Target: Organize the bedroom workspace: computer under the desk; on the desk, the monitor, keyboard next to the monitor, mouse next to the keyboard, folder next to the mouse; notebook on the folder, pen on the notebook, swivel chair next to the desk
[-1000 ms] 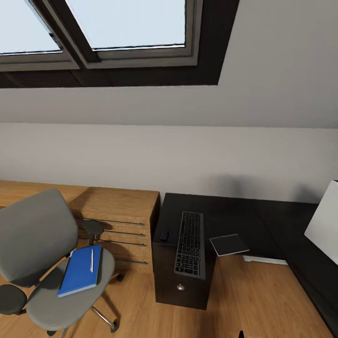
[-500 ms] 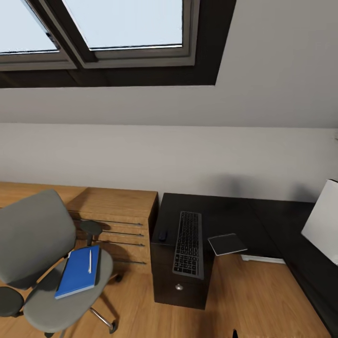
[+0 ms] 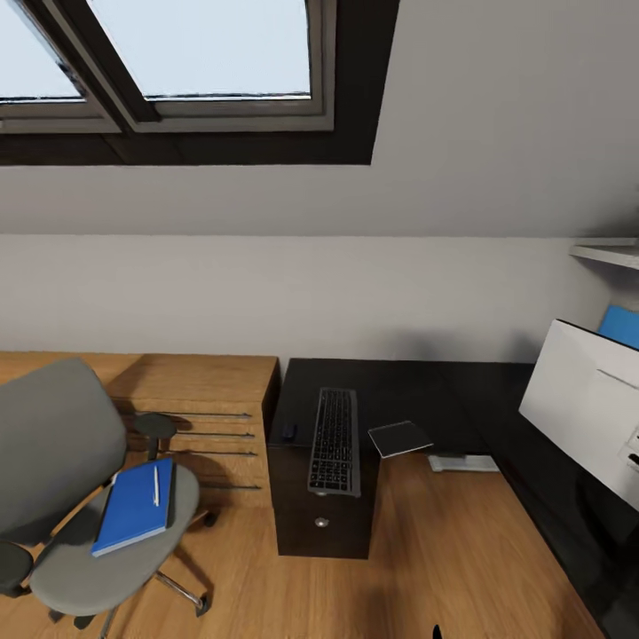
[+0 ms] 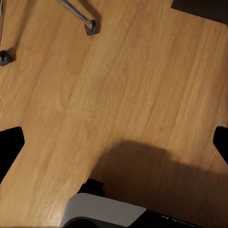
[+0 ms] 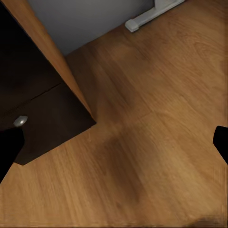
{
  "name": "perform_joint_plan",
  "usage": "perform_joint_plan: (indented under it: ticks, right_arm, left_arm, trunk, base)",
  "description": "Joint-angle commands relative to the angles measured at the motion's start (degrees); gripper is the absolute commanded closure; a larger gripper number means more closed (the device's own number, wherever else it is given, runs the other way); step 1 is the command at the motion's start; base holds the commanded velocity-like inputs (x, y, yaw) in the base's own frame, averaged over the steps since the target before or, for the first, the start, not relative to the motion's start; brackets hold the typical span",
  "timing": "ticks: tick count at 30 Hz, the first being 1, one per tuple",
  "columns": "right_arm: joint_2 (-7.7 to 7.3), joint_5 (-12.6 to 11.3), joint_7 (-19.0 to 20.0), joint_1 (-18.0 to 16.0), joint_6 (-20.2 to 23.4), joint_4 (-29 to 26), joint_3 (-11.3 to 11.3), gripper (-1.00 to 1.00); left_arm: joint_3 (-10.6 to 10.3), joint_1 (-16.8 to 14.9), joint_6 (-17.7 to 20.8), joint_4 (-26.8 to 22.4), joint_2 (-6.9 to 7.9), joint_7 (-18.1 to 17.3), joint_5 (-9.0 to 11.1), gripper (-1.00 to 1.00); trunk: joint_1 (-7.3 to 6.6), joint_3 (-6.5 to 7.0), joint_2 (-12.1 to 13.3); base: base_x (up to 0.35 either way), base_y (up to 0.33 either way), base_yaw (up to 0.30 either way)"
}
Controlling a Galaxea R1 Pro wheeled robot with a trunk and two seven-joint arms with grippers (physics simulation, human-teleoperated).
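Observation:
The swivel chair (image 3: 58,461) stands at the left, with the blue folder (image 3: 133,506) on its seat and the white pen (image 3: 156,485) lying on the folder. On the black desk (image 3: 417,386) lie the keyboard (image 3: 335,441), the small black mouse (image 3: 288,432) to its left, and the dark-grey notebook (image 3: 399,438), which overhangs the desk's inner edge. At the right the monitor (image 3: 586,413) shows its white back. The computer is out of view. My left gripper (image 4: 114,147) and right gripper (image 5: 114,142) hang open over the wood floor, holding nothing.
A light wooden dresser (image 3: 204,399) stands between chair and desk. The desk's drawer unit (image 5: 33,90) with a silver knob (image 5: 20,120) and a white desk foot (image 5: 149,13) are near my right gripper. A chair caster (image 4: 91,26) is near my left one. A shelf (image 3: 608,253) hangs at right.
The whole head view has shifted left, so the camera has turned right; more of the monitor and a shelf have come into view. The task's things lie as before.

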Motion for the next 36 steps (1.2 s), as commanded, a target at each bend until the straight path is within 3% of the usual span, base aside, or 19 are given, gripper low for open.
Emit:
perform_joint_plan:
  ticks: [1,8,11,17,22,24,25,28,30,31,34,36]
  right_arm:
    - [0.17,0.08,0.56,-0.04,-0.13,0.06,-0.28,-1.0]
    - [0.24,0.48,0.62,-0.04,-0.16,0.07,-0.24,-1.0]
    - [0.24,1.42,0.47,-0.16,-0.37,-3.09,1.54,-1.0]
    - [0.95,5.55,-1.33,-0.28,0.72,-13.91,3.98,-1.0]
    - [2.18,10.2,-6.68,-0.3,6.17,-24.09,5.08,-1.0]
    - [2.47,11.84,-9.39,-0.3,10.6,-29.32,5.42,-1.0]
    - [2.67,13.29,-12.17,-0.34,16.72,-34.72,5.87,-1.0]
    - [2.9,14.62,-16.28,-0.49,28.7,-42.91,6.78,-1.0]
    - [3.01,15.08,-18.83,-1.01,37.93,-48.16,7.24,-1.0]
    - [3.11,15.36,-20.98,-2.14,47.13,-52.91,7.57,-1.0]
    - [3.25,15.51,-23.03,-4.48,58.66,-59.05,7.75,-1.0]
    - [3.26,15.26,-23.77,-5.81,63.81,-62.61,7.64,-1.0]
  left_arm:
    - [-0.48,-0.06,-0.34,-0.01,0.06,0.35,0.56,-1.0]
    - [-0.47,-0.06,-0.36,-0.01,0.11,0.35,0.57,-1.0]
    - [-0.46,-0.06,-2.76,-4.63,0.54,0.35,0.31,-1.0]
    - [-0.36,-0.06,-3.37,-19.25,3.61,0.65,0.28,-1.0]
    - [-0.02,-0.06,3.94,-32.85,7.08,2.33,0.57,-1.0]
    - [0.4,-0.06,8.88,-38.03,8.03,3.76,0.69,-1.0]
    - [1.16,-0.06,14.02,-42.67,8.61,5.51,0.77,-1.0]
    - [3.8,-0.06,20.75,-48.6,8.85,8.21,0.88,-1.0]
    - [6.21,-0.06,24.25,-52.44,8.63,9.43,0.96,-1.0]
    - [8.58,-0.04,26.98,-56.28,8.2,10.25,1.0,-1.0]
    - [11.58,-0.03,30.17,-61.13,7.62,10.95,1.01,-1.0]
    - [12.88,-0.04,31.86,-63.3,7.42,11.22,1.01,-1.0]
  trunk:
    - [-0.02,-0.09,-0.07]
    - [-0.02,-0.09,-0.07]
    - [-0.02,-0.09,-0.07]
    - [-0.02,-0.09,-0.07]
    - [-0.02,-0.09,-0.07]
    - [-0.02,-0.09,-0.07]
    - [-0.02,-0.09,-0.07]
    - [-0.02,-0.09,-0.07]
    - [-0.02,-0.09,-0.07]
    - [-0.02,-0.09,-0.07]
    - [-0.02,-0.09,-0.07]
    - [-0.02,-0.09,-0.07]
  base:
    - [-0.119,0.0,-0.012]
    - [-0.03,0.0,-0.003]
    - [0.0,0.0,0.0]
    - [0.0,0.0,0.0]
    - [0.0,0.0,0.0]
    - [0.0,0.0,0.0]
    - [0.0,0.0,0.0]
    - [0.0,0.0,0.0]
    - [0.0,0.0,0.0]
    - [0.0,0.0,0.0]
    - [0.0,0.0,0.0]
    - [0.0,0.0,0.0]
